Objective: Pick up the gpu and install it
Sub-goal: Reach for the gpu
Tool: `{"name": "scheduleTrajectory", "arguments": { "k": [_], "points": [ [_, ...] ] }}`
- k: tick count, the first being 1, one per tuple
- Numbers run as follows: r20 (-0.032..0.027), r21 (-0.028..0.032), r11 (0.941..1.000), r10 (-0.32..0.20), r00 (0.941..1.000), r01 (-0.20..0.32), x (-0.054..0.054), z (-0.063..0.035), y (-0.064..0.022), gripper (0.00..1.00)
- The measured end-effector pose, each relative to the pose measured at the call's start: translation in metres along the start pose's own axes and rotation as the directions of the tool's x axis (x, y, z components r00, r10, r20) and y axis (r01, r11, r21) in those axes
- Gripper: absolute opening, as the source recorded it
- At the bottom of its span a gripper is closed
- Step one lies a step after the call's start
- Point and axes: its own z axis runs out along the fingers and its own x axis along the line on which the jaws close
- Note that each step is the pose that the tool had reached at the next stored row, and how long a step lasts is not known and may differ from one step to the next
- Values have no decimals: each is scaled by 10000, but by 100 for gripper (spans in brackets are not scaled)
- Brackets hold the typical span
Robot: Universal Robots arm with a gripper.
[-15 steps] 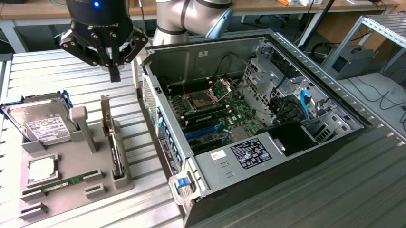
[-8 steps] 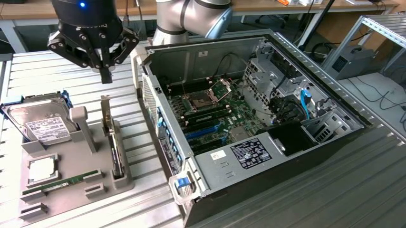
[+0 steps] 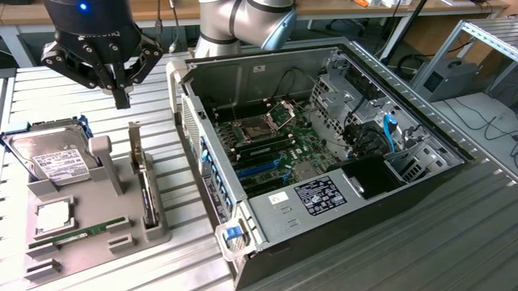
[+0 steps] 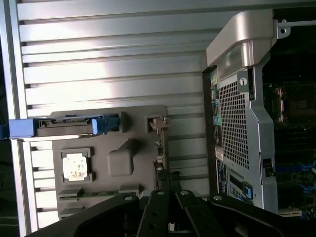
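The gpu (image 3: 145, 185) stands on its long edge in a slot of the grey holder tray (image 3: 97, 200), seen edge-on with its silver bracket toward the far end. My gripper (image 3: 121, 97) hangs above the slatted table just beyond the tray's far end, shut with nothing between its fingers. In the wrist view the gpu (image 4: 159, 148) is a thin strip along the tray's edge (image 4: 128, 118), just ahead of the dark fingers (image 4: 158, 210). The open computer case (image 3: 324, 151) lies on the exterior view's right, its motherboard with blue card slots (image 3: 263, 167) exposed.
The tray also carries a silver hard drive (image 3: 50, 160) in a blue carrier, a square processor (image 3: 53, 217) and a narrow memory stick (image 3: 81, 233). The case's rear wall (image 4: 237, 118) sits close beside the tray. Cables and a blue clip (image 3: 390, 130) lie inside the case.
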Motion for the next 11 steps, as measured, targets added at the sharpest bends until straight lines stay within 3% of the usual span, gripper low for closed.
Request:
{"name": "scheduleTrajectory", "arguments": {
  "k": [6, 11],
  "points": [
    [-1, 1, 10000, -1, 10000, 1, 37, -2, -11, 11],
    [-1, -2, 10000, -1, 10000, 1, 60, -5, -80, 11]
  ]
}}
